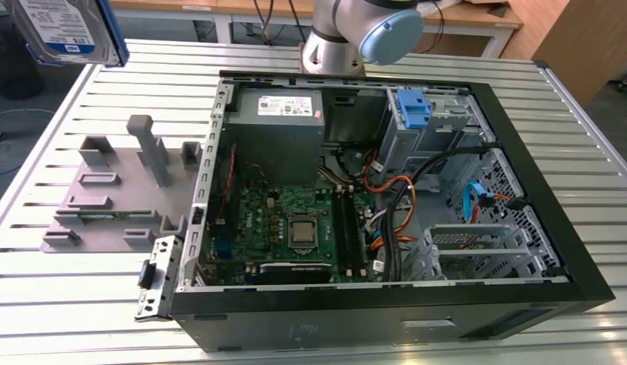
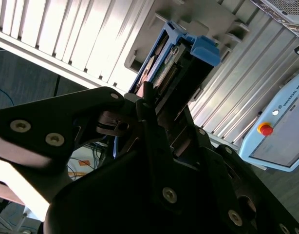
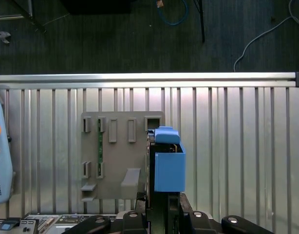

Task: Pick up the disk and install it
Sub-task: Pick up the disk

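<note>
A: Disk (image 1: 64,30)? Hung high in the exterior view's upper left corner, white-and-blue label facing out, blue carrier (image 1: 118,34) down one edge. Stayed nowhere near the slatted bench (image 1: 49,319): well above it.

B: Gripper (image 3: 160,204)?

A: Clamped on the disk, as seen in both wrist views. Pressed black fingers (image 2: 145,100) against the drive's flat faces. Gripped one end, with the carrier's blue tab sticking out at the other.

B: Underneath?

A: Grey fixture (image 3: 118,156), seen in the first wrist view. Sat flat on the bench, slots and posts up. Lined up with the disk at its edge, not its middle. Not touching the drive.

B: Computer case (image 1: 394,304)?

A: Lay on its side on the bench, open on top, just beside the fixture, toward the exterior view's right. Held a green motherboard (image 1: 292,220), a grey power supply (image 1: 283,110) at the far wall, and a lone blue bracket (image 1: 415,110) in the drive cage next to that supply. Well apart from the disk.

B: Teach pendant (image 3: 1,156)?

A: Rested on the bench slats near the fixture, apart from it. Showed a red button (image 2: 265,129) in the second wrist view.

B: Arm (image 1: 359,30)?

A: Stood behind the case, grey with a blue cap on the joint.
</note>
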You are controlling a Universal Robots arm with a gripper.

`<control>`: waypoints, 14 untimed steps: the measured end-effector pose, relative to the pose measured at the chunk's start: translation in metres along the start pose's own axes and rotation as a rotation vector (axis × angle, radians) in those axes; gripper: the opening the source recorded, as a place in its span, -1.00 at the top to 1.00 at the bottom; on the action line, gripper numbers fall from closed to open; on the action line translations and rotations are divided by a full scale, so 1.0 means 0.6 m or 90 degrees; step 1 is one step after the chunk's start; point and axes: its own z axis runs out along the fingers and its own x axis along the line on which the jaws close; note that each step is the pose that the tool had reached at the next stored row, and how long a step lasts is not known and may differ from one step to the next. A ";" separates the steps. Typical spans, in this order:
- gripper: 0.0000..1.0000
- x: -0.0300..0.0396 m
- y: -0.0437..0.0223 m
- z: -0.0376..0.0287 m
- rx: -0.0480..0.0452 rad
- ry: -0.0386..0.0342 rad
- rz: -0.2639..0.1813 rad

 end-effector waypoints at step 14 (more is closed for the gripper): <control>0.31 0.000 -0.004 -0.002 0.0000 0.0000 0.000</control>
